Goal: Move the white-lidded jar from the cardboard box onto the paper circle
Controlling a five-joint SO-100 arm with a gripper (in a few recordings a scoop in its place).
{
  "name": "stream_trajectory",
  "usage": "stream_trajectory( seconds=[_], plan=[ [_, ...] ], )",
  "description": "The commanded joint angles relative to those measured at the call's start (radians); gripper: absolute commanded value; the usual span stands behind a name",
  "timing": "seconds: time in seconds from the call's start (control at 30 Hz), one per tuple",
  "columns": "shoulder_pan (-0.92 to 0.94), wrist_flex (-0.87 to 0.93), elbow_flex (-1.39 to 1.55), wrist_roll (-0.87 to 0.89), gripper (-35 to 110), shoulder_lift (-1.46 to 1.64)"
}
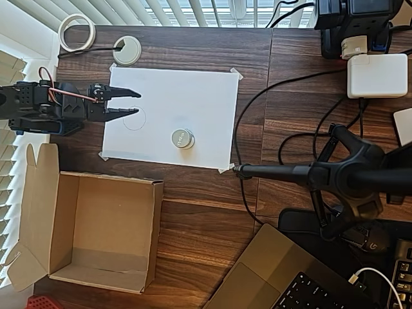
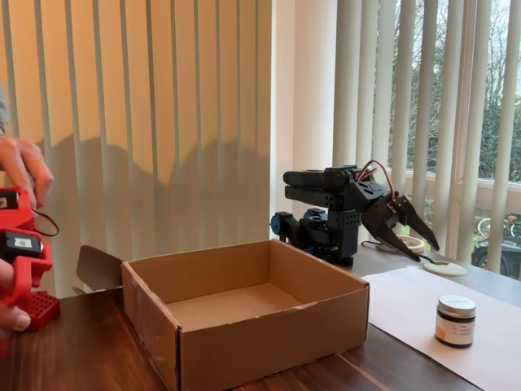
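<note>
Wood-grain desk, white paper sheet (image 1: 193,96) taped down. White-lidded jar (image 1: 182,138) stands on the sheet, outside the cardboard box (image 1: 90,232), right of the small paper circle (image 1: 134,118) in overhead view. Gripper (image 1: 132,103) jaws parted, empty, above the circle; jar lies right and slightly below.

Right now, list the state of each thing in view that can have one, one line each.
gripper: open, holding nothing, raised over the paper's left edge.
white-lidded jar: upright, lid on, standing on the paper sheet, outside the box.
cardboard box: open at the top, nothing inside, flaps folded outward on one side.
paper circle: nothing on it; the jar stands apart from it.
</note>
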Motion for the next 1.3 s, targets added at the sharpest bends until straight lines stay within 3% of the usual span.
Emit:
stream_trajectory(
  seconds=[0.0, 0.17, 0.43, 1.27],
  plan=[
    [-0.026, 0.075, -0.014, 0.239, 1, 0.06],
    [0.021, 0.324, -0.032, 0.396, 0, 0.143],
    [0.029, 0.454, -0.046, 0.581, 0, 0.221],
    [0.041, 0.462, -0.048, 0.592, 0, 0.221]
  ],
)
